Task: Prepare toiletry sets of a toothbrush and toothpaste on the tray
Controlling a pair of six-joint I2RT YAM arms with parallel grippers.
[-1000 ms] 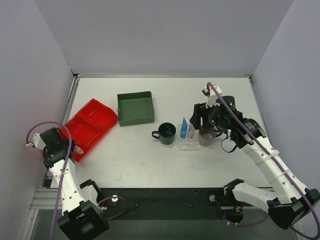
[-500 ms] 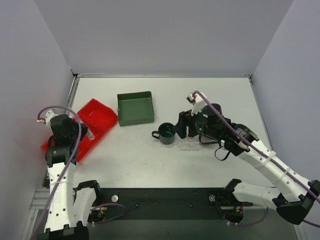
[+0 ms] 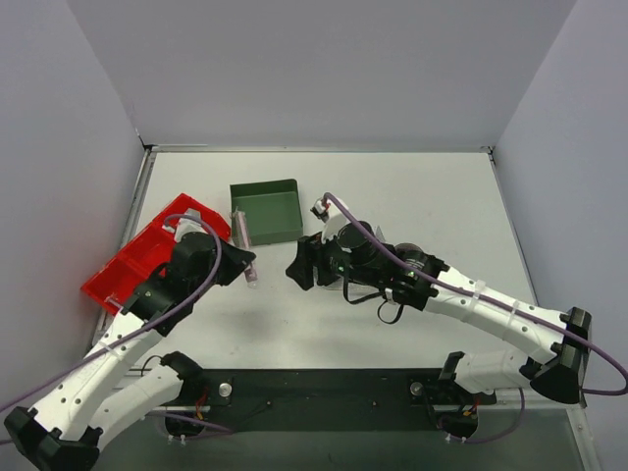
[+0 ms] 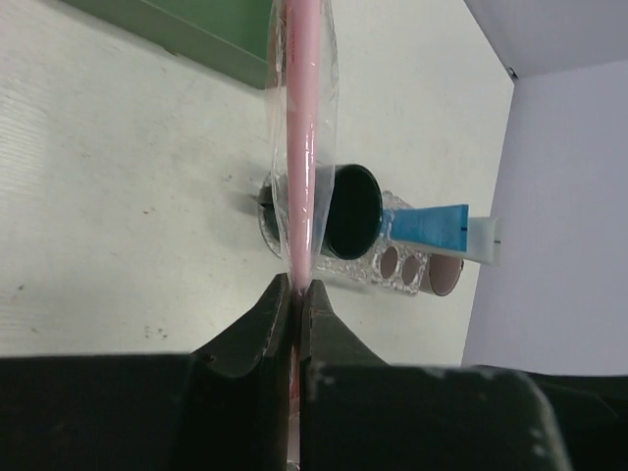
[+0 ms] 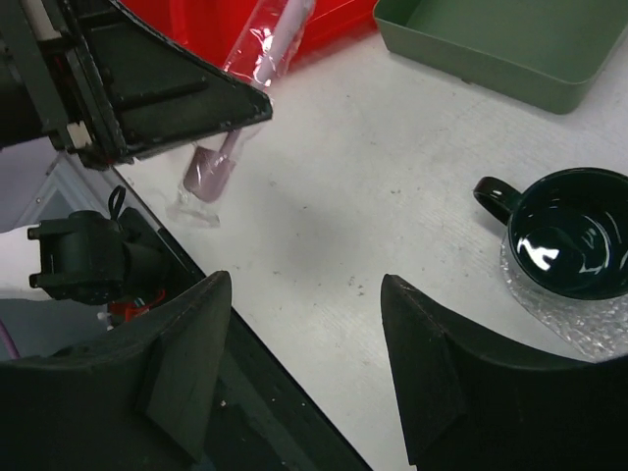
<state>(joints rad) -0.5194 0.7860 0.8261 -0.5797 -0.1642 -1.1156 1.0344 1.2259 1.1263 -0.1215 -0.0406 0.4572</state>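
Observation:
A pink toothbrush [image 4: 302, 147] in a clear wrapper sticks up from my left gripper [image 4: 294, 289], which is shut on its lower end. From above, the toothbrush [image 3: 241, 235] hangs over the table between the red bin and the mug, held by the left gripper [image 3: 240, 263]. The clear textured tray [image 4: 412, 267] carries a dark green mug [image 4: 353, 208], a light-blue toothpaste [image 4: 432, 228] tube and a brown cup [image 4: 446, 277]. My right gripper [image 5: 306, 285] is open with nothing in it, over bare table left of the mug [image 5: 574, 231]. From above, the right gripper [image 3: 297, 267] and its arm hide the tray.
A dark green square box [image 3: 265, 211] stands behind the two grippers. The red two-compartment bin [image 3: 128, 270] lies at the left edge. The toothbrush [image 5: 270, 49] and the left arm's black body [image 5: 147, 88] are close in front of my right gripper.
The left arm swung from the red bin toward the table's middle, carrying the toothbrush. The right arm moved left off the tray, past the mug, toward the left gripper.

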